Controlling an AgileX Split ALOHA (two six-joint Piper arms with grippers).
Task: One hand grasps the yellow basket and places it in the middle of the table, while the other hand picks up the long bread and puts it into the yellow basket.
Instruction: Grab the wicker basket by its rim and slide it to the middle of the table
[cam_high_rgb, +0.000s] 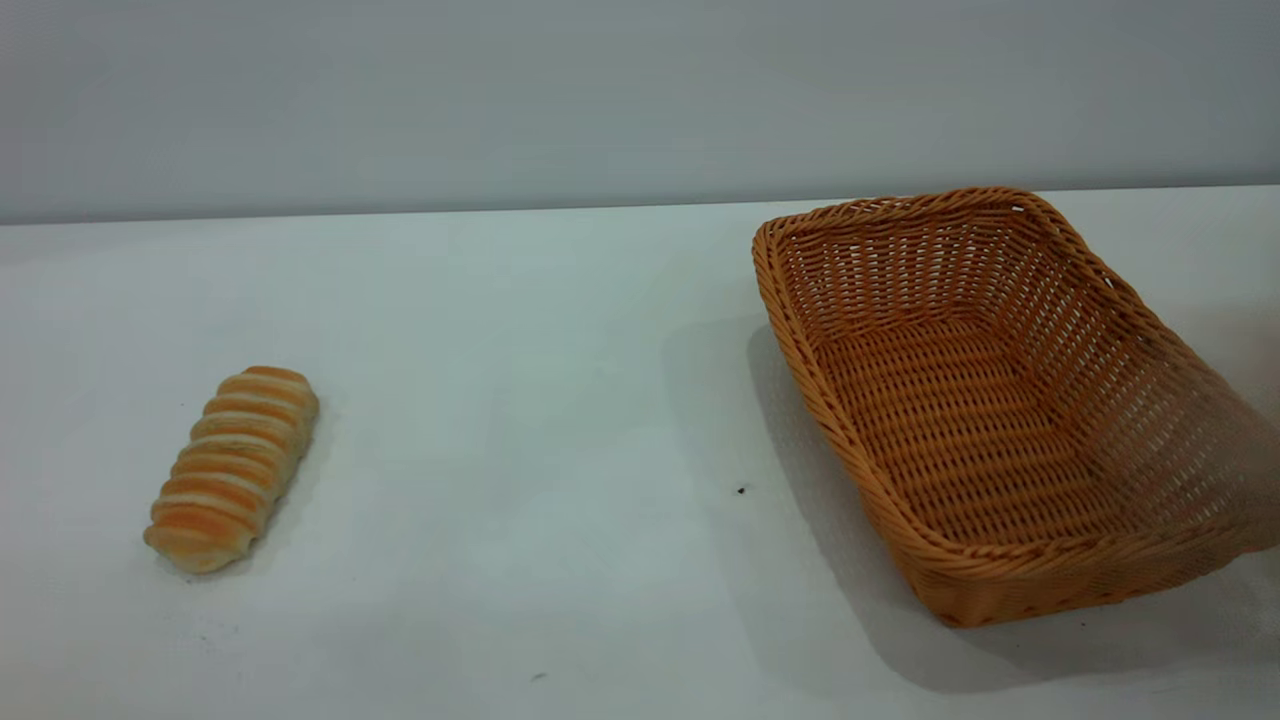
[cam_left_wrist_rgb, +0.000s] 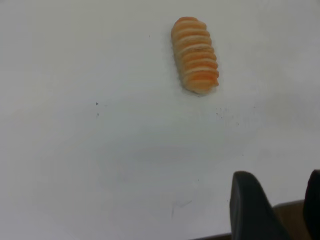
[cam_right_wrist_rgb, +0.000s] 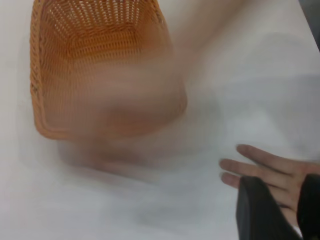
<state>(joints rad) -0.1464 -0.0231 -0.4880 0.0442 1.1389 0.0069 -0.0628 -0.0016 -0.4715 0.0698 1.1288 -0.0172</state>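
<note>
On the white table (cam_high_rgb: 520, 400), toward its left edge in the exterior view, lies the long bread (cam_high_rgb: 232, 467) — striped side up, flat on the surface, one end pointing toward the front edge and the other angled slightly toward the far edge. Nothing touches it.

Toward the right edge sits the yellow basket (cam_high_rgb: 1000, 400), open side up, empty; its long axis runs obliquely from the far edge toward the front right corner. Its right wall is smeared in the exterior view, and the near part of the basket is blurred in the right wrist view, so the exact pose of that side cannot be read. Bread and basket lie well apart, with bare table between them.

Left gripper (cam_left_wrist_rgb: 277, 210): two black fingers seen only at the margin of its wrist view, with a gap between them and nothing in it — released. It hangs above bare table near the edge, apart from the bread.

Right gripper (cam_right_wrist_rgb: 280, 210): black fingers likewise separated, empty. A person's hand (cam_right_wrist_rgb: 265, 172) lies with fingers spread on the table just beyond this gripper, beside the basket; whether it touches the basket cannot be told.
</note>
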